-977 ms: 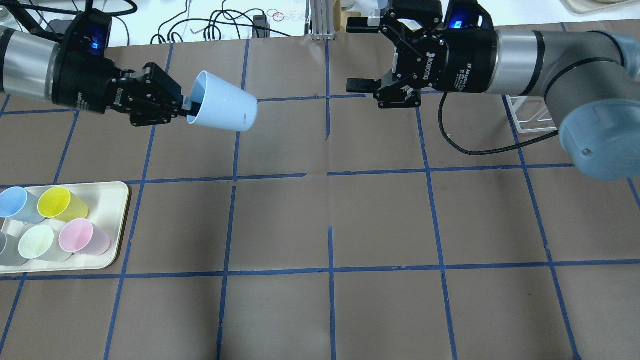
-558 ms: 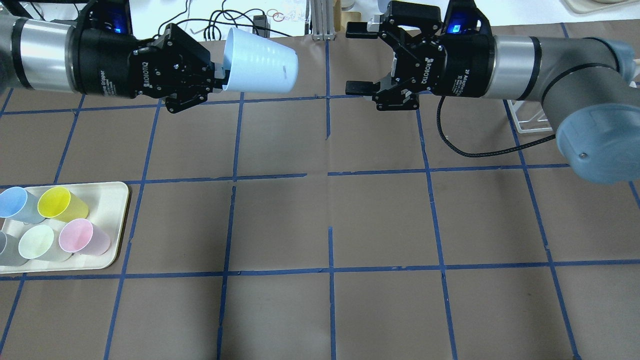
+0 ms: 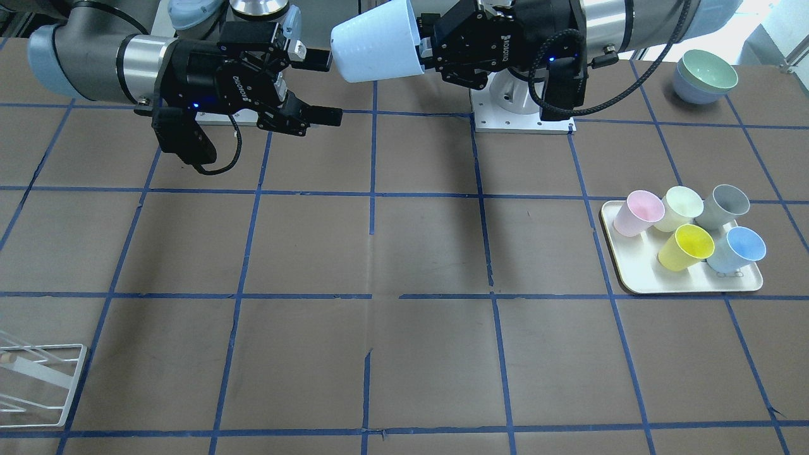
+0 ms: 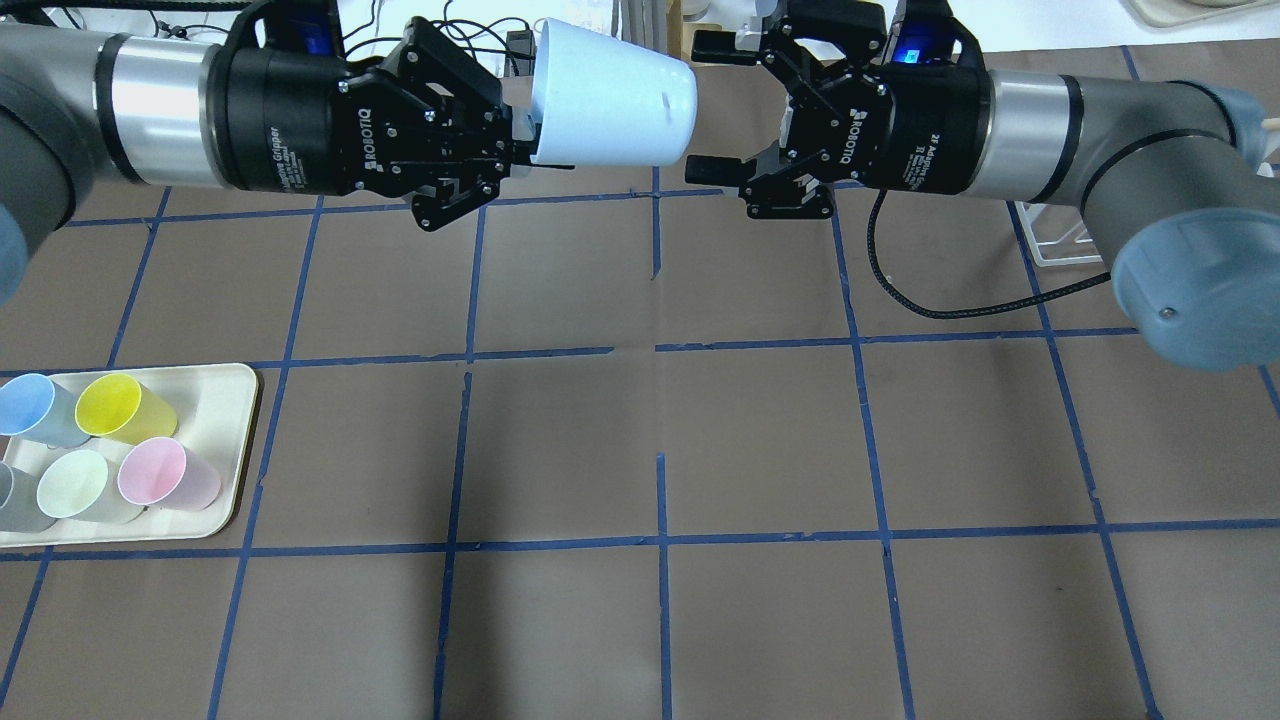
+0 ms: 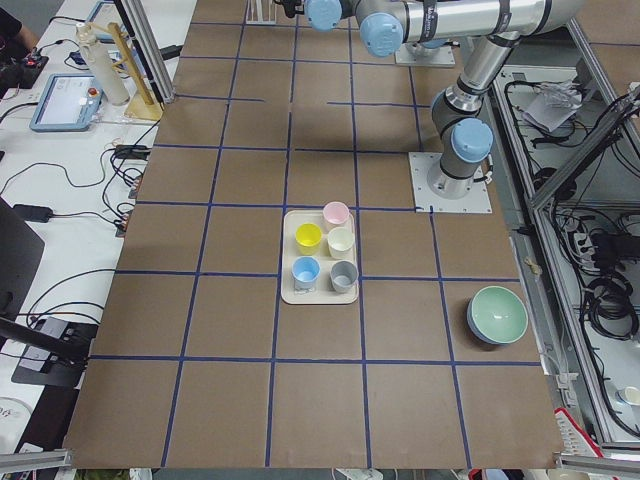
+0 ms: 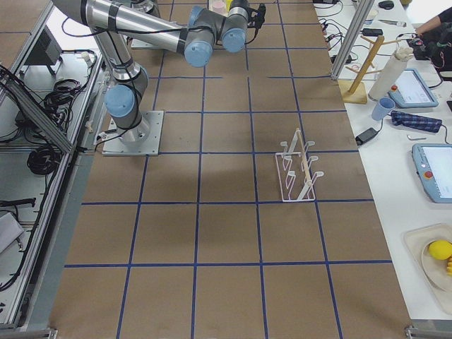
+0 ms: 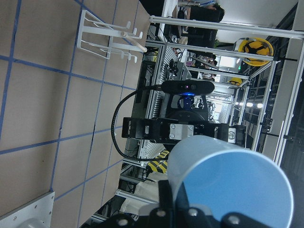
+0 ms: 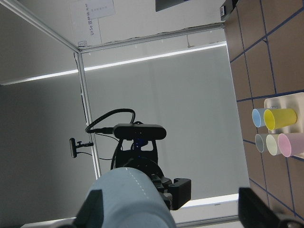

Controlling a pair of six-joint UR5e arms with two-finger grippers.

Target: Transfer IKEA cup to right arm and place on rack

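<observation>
My left gripper [image 4: 522, 140] is shut on the rim of the pale blue IKEA cup [image 4: 615, 95] and holds it on its side high above the table, base pointing at my right gripper. My right gripper [image 4: 712, 108] is open, and the cup's base is just at its fingertips without touching them. In the front view the cup [image 3: 376, 41] lies level with the right gripper's upper finger [image 3: 316, 60]. The right wrist view shows the cup's base [image 8: 130, 199] close up. The white wire rack [image 4: 1060, 235] stands at the right front, and also shows in the front view [image 3: 38, 379].
A cream tray [image 4: 225, 400] at the left front holds several cups: a second pale blue one [image 4: 30, 405], yellow [image 4: 120, 405], pink [image 4: 165, 475] and others. Stacked bowls [image 3: 705, 76] stand on the robot's left near its base. A black cable [image 4: 930, 300] hangs from the right wrist.
My left arm has carried the cup up and to the right, bringing its base to the right gripper's fingertips. The right gripper stays open and has hardly moved.
</observation>
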